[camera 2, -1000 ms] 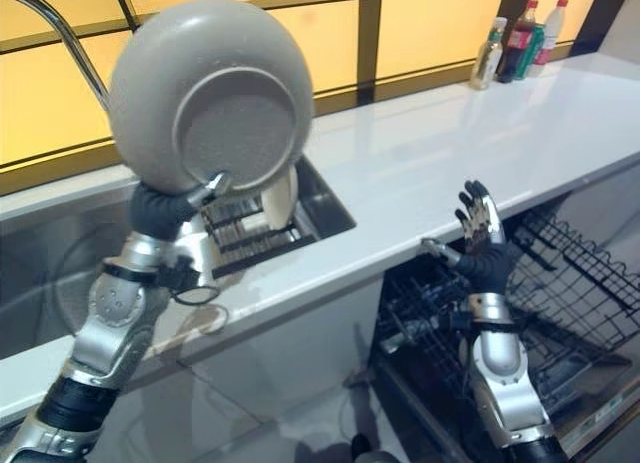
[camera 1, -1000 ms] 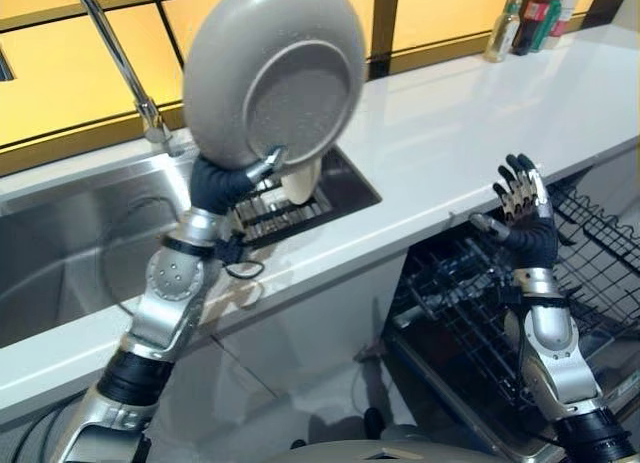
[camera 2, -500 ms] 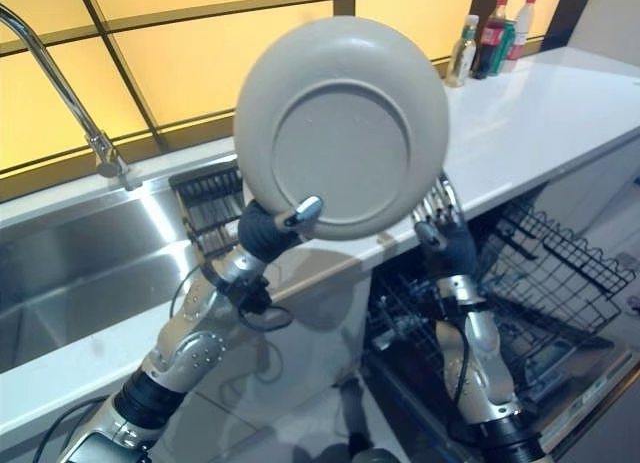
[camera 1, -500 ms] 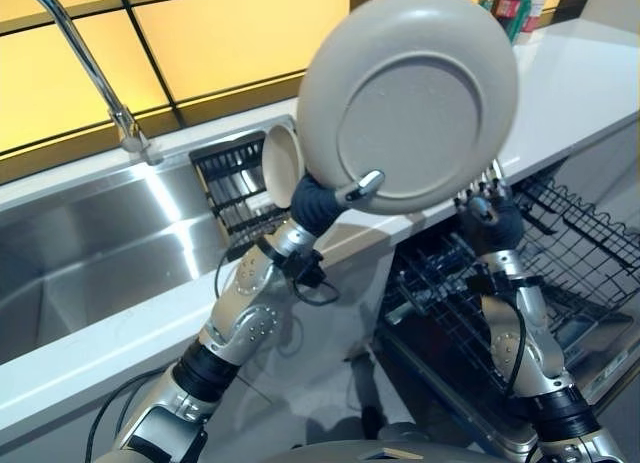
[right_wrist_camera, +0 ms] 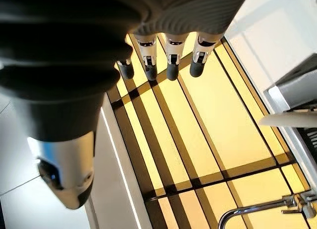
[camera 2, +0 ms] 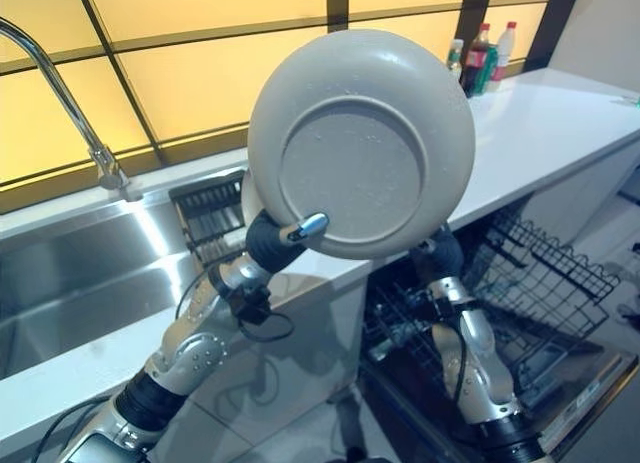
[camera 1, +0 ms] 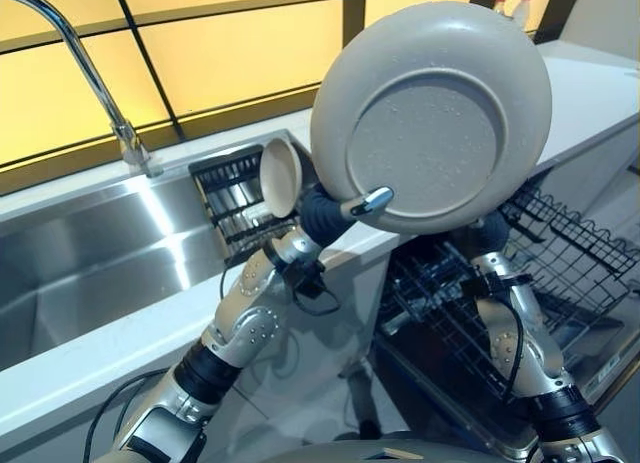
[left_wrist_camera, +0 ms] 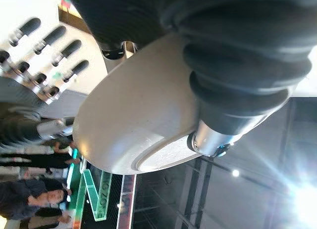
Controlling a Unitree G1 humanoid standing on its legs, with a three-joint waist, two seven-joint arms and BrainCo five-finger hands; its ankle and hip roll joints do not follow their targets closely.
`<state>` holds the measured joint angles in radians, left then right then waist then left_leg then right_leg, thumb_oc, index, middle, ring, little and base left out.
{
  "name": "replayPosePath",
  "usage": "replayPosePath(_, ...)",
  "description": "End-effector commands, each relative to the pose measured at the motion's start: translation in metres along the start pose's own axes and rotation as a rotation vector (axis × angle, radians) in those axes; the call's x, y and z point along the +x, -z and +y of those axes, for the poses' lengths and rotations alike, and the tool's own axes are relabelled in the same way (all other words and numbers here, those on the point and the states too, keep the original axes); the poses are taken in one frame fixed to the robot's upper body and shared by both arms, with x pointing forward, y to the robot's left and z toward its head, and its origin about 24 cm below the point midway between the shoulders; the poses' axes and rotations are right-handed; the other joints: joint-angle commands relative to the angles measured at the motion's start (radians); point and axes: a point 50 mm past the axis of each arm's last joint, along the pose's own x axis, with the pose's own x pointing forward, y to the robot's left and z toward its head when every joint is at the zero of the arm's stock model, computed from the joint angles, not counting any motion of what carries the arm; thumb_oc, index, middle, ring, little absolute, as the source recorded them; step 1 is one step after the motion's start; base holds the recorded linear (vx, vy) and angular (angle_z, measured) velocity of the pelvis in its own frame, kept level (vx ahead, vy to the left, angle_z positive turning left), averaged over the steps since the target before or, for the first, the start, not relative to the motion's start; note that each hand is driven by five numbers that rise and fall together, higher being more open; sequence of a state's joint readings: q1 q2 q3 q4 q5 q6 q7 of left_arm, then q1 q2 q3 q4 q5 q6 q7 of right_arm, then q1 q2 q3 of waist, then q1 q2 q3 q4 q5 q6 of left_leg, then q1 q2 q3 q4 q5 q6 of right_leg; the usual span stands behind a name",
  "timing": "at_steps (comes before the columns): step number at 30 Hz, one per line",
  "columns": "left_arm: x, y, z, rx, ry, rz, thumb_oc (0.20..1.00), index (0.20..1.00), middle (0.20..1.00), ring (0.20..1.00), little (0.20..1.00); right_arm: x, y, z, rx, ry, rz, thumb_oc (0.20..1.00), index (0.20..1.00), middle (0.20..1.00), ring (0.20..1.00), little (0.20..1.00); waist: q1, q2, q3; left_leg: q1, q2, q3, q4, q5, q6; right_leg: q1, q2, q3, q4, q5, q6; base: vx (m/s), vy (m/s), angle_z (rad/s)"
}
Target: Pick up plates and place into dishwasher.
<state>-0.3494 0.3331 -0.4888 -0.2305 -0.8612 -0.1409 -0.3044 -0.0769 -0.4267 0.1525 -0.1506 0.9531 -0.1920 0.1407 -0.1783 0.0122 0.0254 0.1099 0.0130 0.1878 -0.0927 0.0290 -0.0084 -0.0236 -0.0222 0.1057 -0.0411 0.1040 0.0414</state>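
A round grey plate is held high on edge over the counter's front, its underside facing me. My left hand is shut on its lower rim, the thumb pressed on the underside; the left wrist view shows the same plate against that hand. My right hand is raised behind the plate with straight, spread fingers and holds nothing. Below it, the open dishwasher's black wire rack is pulled out. A second, cream plate stands on edge in the dark sink rack.
A steel sink with a tall tap lies to the left. The white counter runs to the right, with bottles at its back. Several people show far off in the left wrist view.
My left hand has carried the plate from above the sink rightward to over the dishwasher. The right hand, earlier in plain sight beside the rack, now sits behind the plate.
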Motion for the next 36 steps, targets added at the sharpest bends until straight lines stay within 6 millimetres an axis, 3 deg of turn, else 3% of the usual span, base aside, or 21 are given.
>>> replayPosePath(1, -0.001, -0.003, 0.018, 0.076, -0.089, -0.023, 0.2, 0.2, 0.2, 0.2, 0.2, 0.023, -0.025, 0.024, 0.027, -0.163, -0.136, 1.0, 1.0, 1.0, 1.0, 1.0, -0.001, -0.015, -0.014, -0.03, -0.003, -0.031, 0.005, -0.05, 0.044, 0.006, -0.042, -0.024, 0.072, -0.062, 0.076, 0.0, 0.0, 0.0)
replayPosePath(5, -0.009, -0.017, 0.033, 0.013, -0.184, -0.137, 0.2, 0.2, 0.2, 0.2, 0.2, 0.017, -0.022, 0.013, 0.0, -0.121, -0.116, 1.0, 1.0, 1.0, 1.0, 1.0, 0.006, -0.023, -0.024, -0.036, -0.001, -0.038, 0.005, -0.046, 0.039, 0.008, -0.044, -0.032, 0.065, -0.058, 0.075, 0.0, 0.0, 0.0)
replayPosePath(9, -0.012, -0.035, 0.035, -0.019, -0.212, -0.287, 0.2, 0.2, 0.2, 0.2, 0.2, 0.007, -0.011, 0.0, 0.034, -0.029, -0.094, 1.0, 1.0, 1.0, 1.0, 1.0, 0.006, -0.026, -0.024, -0.041, 0.001, -0.038, 0.005, -0.041, 0.038, 0.004, -0.045, -0.039, 0.065, -0.056, 0.075, -0.01, -0.003, 0.0)
replayPosePath(15, -0.015, -0.052, 0.035, 0.008, -0.268, -0.406, 0.2, 0.2, 0.2, 0.2, 0.2, 0.001, -0.005, 0.004, 0.166, -0.033, -0.144, 1.0, 1.0, 1.0, 1.0, 1.0, 0.004, -0.023, -0.017, -0.039, -0.001, -0.039, 0.005, -0.039, 0.04, 0.004, -0.046, -0.038, 0.07, -0.059, 0.071, -0.01, -0.001, 0.0)
replayPosePath(24, -0.014, -0.037, 0.037, -0.042, -0.306, -0.359, 0.2, 0.2, 0.2, 0.2, 0.2, 0.006, -0.004, 0.027, 0.257, -0.199, -0.143, 1.0, 1.0, 1.0, 1.0, 1.0, 0.008, -0.02, -0.02, -0.039, -0.002, -0.043, 0.005, -0.038, 0.038, 0.007, -0.048, -0.042, 0.069, -0.061, 0.072, 0.0, 0.0, 0.0)
replayPosePath(36, 0.0, -0.006, 0.022, -0.147, -0.179, -0.228, 0.2, 0.2, 0.2, 0.2, 0.2, 0.023, -0.004, 0.058, 0.319, -0.361, -0.077, 1.0, 1.0, 1.0, 1.0, 1.0, 0.012, -0.028, -0.021, -0.041, 0.002, -0.037, 0.005, -0.035, 0.037, 0.009, -0.045, -0.043, 0.065, -0.058, 0.07, 0.0, 0.0, 0.0)
